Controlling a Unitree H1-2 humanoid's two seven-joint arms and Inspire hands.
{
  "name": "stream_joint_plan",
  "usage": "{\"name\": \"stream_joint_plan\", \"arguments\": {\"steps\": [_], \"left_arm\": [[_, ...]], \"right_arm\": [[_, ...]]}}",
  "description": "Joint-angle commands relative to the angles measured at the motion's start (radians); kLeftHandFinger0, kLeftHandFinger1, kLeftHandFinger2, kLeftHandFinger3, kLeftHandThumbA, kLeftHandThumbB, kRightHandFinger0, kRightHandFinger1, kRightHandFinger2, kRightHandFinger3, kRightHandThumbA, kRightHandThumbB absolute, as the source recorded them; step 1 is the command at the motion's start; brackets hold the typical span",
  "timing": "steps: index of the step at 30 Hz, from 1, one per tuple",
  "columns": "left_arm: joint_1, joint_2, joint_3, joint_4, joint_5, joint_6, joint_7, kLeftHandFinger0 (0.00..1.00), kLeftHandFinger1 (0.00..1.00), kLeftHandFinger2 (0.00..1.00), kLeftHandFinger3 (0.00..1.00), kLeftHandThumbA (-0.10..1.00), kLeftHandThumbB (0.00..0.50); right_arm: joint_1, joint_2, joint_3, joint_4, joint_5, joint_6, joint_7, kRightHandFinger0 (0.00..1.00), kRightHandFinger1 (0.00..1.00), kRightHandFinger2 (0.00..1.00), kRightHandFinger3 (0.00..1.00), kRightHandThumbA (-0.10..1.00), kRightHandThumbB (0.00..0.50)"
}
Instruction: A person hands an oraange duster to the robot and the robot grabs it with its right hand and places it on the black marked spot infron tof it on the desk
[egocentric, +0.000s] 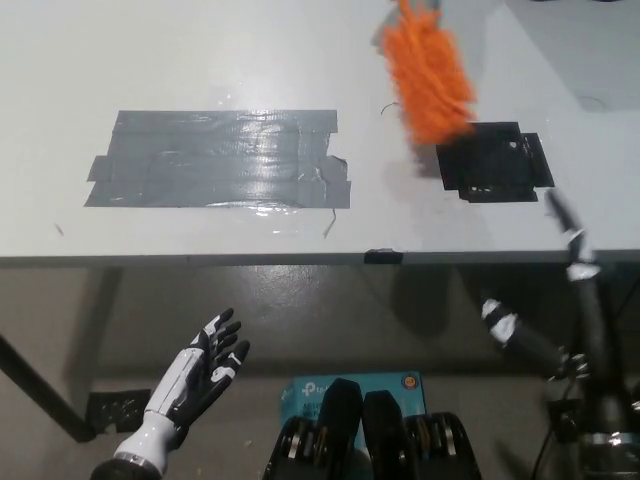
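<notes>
Orange duster (428, 85) well beyond right robot hand (560, 290).

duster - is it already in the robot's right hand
No, the orange duster hangs blurred above the desk near the black marked spot, while the black right hand sits apart from it, its fingers over the desk's right side.

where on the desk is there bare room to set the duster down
Bare desk lies behind the grey tape patch, and between that patch and the black marked spot. It is crowded at the right, where the orange duster overlaps the spot's far corner. The left hand is off the desktop.
</notes>
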Motion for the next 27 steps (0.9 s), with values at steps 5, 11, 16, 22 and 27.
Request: {"name": "stream_joint_plan", "arguments": {"steps": [5, 11, 16, 22, 27], "left_arm": [[-0.022, 0.034, -0.011, -0.009, 0.043, -0.031, -0.018, 1.00, 1.00, 1.00, 1.00, 0.69, 0.160], [-0.028, 0.036, -0.014, -0.011, 0.060, -0.029, -0.013, 1.00, 1.00, 1.00, 1.00, 0.70, 0.186], [-0.034, 0.035, -0.013, -0.021, 0.054, -0.022, -0.020, 1.00, 1.00, 1.00, 1.00, 0.68, 0.175], [-0.041, 0.039, -0.020, -0.019, 0.081, -0.015, -0.009, 1.00, 1.00, 1.00, 1.00, 0.72, 0.210], [-0.040, 0.040, -0.021, -0.032, 0.085, -0.005, -0.013, 1.00, 1.00, 1.00, 1.00, 0.71, 0.203]], "right_arm": [[-0.347, -0.027, -0.036, -0.183, -0.075, 0.341, 0.171, 1.00, 1.00, 1.00, 1.00, 0.98, 0.291], [-0.586, -0.069, -0.023, 0.045, -0.076, 0.477, 0.222, 1.00, 1.00, 1.00, 1.00, 0.95, 0.309], [-0.721, -0.090, -0.011, 0.234, -0.123, 0.503, 0.224, 1.00, 1.00, 1.00, 1.00, 0.92, 0.310], [-0.849, -0.110, 0.017, 0.471, -0.126, 0.500, 0.188, 1.00, 1.00, 1.00, 1.00, 0.91, 0.315], [-0.948, -0.113, 0.021, 0.710, -0.132, 0.503, 0.159, 1.00, 1.00, 1.00, 1.00, 0.90, 0.333]]}}
